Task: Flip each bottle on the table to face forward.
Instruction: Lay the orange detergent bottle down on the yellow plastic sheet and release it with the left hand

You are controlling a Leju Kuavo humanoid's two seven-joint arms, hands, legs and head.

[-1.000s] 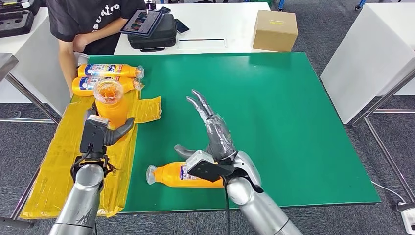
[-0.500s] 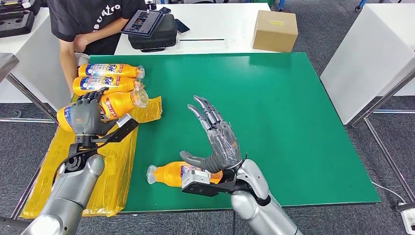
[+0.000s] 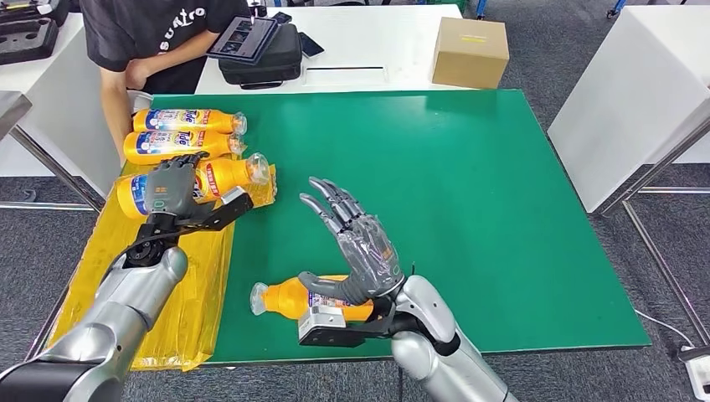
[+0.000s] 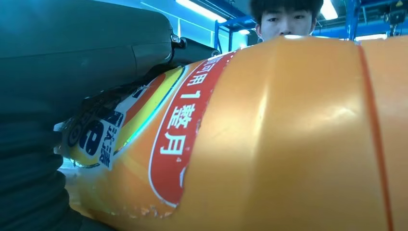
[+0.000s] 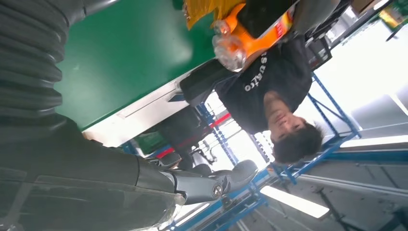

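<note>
Green desk (image 3: 502, 209) | left robot hand (image 3: 172, 188) grips orange bottle (image 3: 222, 176) lying sideways over yellow sheet (image 3: 100, 285) | another bottle (image 3: 289, 300) lies at near edge | right robot hand (image 3: 356, 247) spread open, empty, above it

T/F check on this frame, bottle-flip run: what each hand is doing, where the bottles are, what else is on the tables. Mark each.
1. The left hand holds an orange bottle lying sideways over the yellow sheet. True.
2. The right hand grips the bottle near the table's front edge. False: its fingers are spread apart above that near bottle, holding nothing.
3. Two more bottles lie side by side at the table's far left corner. True.
4. The cardboard box sits on the green mat. False: it is on the white table behind the green mat.
5. The held bottle stands upright. False: it lies roughly horizontal, cap end toward the robot's right.
</note>
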